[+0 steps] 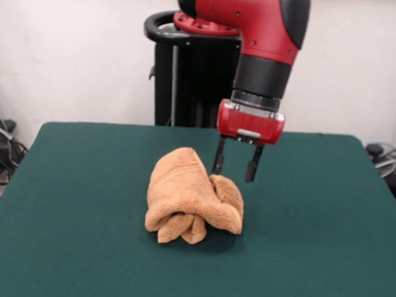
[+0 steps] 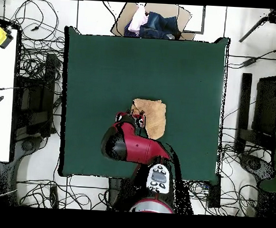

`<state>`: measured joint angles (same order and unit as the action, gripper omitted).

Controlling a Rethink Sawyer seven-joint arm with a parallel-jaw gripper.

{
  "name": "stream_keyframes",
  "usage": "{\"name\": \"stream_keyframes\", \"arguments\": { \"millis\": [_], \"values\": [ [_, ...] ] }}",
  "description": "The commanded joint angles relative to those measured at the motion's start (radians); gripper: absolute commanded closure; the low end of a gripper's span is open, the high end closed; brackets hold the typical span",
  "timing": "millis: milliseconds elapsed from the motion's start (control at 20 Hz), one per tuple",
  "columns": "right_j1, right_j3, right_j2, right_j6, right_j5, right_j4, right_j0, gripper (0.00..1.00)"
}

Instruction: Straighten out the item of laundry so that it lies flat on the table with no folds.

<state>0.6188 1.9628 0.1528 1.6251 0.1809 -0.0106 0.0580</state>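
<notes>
While the towel (image 1: 194,197) sits bunched near the middle of the table (image 1: 64,202), we see the gripper (image 1: 236,164) poised at its far edge.

We make out two black fingers spread apart, pinching nothing; one tip is at the cloth, though we cannot tell whether it touches. From overhead, the red arm (image 2: 130,146) covers part of the crumpled towel (image 2: 153,115).

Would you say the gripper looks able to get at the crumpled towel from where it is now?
Probably yes. The gripper hangs open just above the far edge of the towel, which lies bunched on the table, and nothing stands between them.
</notes>
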Motion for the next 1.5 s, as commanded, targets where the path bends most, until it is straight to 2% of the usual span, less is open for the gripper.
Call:
{"name": "stream_keyframes", "arguments": {
  "millis": [50, 350, 1500],
  "values": [
    [-0.049, -0.082, -0.113, 0.163, 0.059, -0.031, 0.014, 0.0],
    [-0.051, -0.106, -0.124, 0.149, 0.049, -0.055, 0.034, 0.0],
    [-0.151, -0.106, -0.068, 0.19, 0.066, -0.005, -0.034, 0.0]
  ]
}}
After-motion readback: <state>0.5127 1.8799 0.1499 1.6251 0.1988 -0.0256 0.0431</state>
